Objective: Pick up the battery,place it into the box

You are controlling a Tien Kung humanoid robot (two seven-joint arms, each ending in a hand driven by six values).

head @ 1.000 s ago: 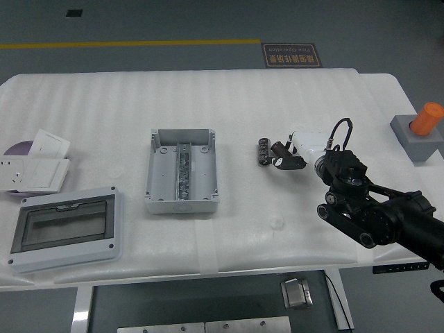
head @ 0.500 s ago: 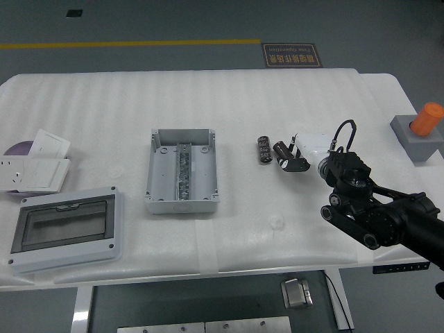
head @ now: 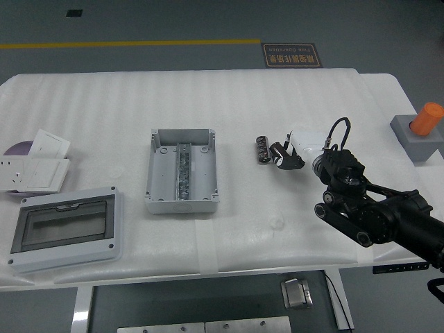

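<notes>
Battery [head: 261, 150] lay dark, slim and ribbed on the white table [head: 277, 104], between the open grey box [head: 182, 171] and the right hand [head: 287, 155]. Black fingers [head: 279, 153] sat just beside it; whether they gripped anything, I could not tell.

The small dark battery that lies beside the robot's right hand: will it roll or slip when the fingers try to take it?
The battery looks like a ribbed cylinder lying on its side, so a nudge would probably roll it. It seems small beside the right hand, so likely light. The padded table may slow rolling.
</notes>
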